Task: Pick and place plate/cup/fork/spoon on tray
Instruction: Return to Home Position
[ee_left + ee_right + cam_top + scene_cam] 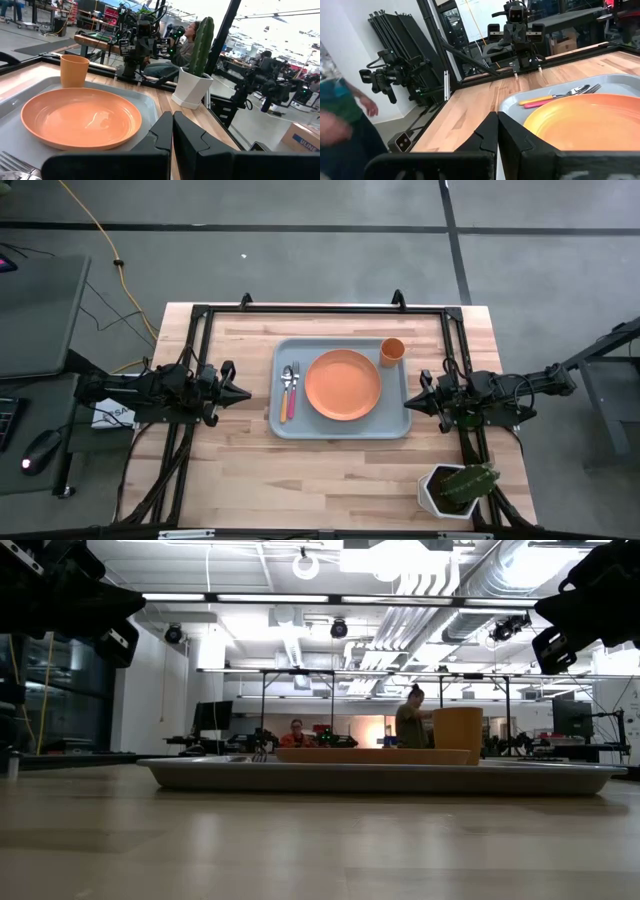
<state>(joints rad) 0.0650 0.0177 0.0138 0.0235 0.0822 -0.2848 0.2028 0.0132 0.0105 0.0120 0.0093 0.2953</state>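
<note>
From above, the grey-blue tray (341, 428) lies at the middle of the wooden table (250, 480). The orange plate (343, 384) sits at the tray's centre, the orange cup (392, 351) stands upright in its far right corner, and the spoon (286, 388) and the pink-handled fork (294, 392) lie side by side along its left edge. The left gripper (243, 392) hangs just left of the tray, fingers pressed together, holding nothing. The right gripper (412, 401) hangs just right of the tray, likewise closed and empty. A potted cactus (462, 489) stands at the near right corner of the table.

At table height, the tray (380, 777) spans the middle, with the cup (457, 734) rising above the low plate (372, 755). Two people are in the room far behind.

The left wrist camera shows the plate (81, 117), the cup (74, 70) and the cactus (196, 67) beyond its closed fingers (187, 137).

The right wrist camera shows the plate (590, 122), with the spoon (555, 97) and fork (570, 98) beyond it, past its closed fingers (512, 137). A blurred person stands beside the table.
</note>
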